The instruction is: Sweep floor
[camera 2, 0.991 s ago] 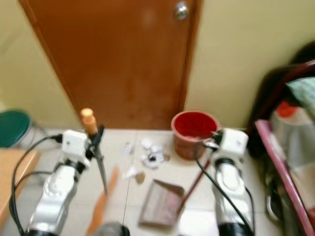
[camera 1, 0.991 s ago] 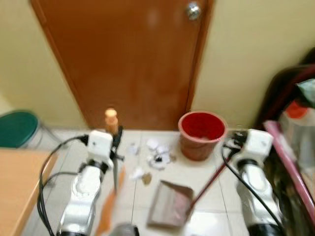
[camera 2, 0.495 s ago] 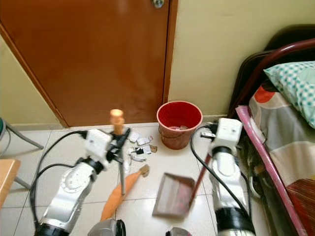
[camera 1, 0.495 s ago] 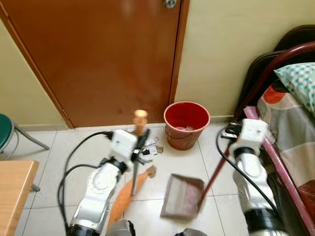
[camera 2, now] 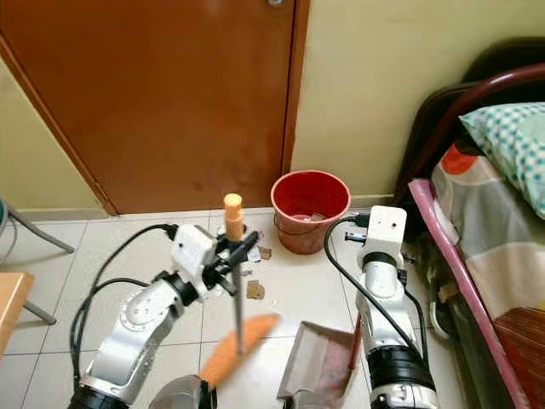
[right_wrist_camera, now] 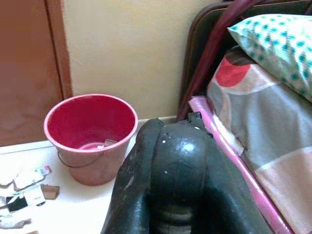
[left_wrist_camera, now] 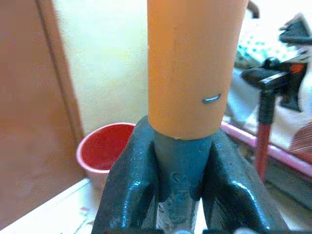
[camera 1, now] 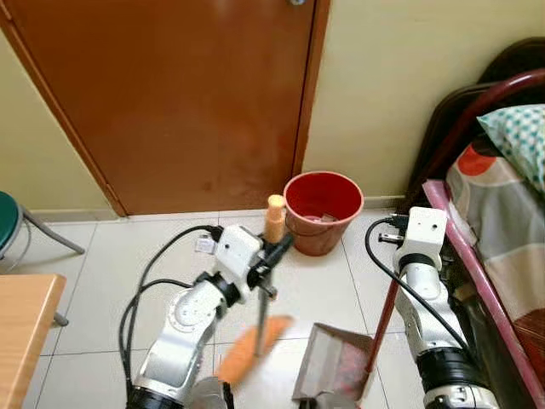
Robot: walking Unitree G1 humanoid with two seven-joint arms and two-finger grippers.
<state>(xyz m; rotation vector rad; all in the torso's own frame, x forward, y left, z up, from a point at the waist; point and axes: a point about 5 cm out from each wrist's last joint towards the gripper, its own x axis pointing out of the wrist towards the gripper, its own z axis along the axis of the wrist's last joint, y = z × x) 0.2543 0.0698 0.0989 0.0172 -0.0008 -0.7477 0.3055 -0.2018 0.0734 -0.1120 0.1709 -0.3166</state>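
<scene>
Broom (camera 1: 262, 294) clamped in left claw (left_wrist_camera: 178, 170)

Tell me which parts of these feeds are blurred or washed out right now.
Eye views: broom head motion-smeared, door and red bucket sharp. Left wrist view: background soft behind the broom handle, the bed side glary. Right wrist view: fingers in focus, pillow crisp.
</scene>
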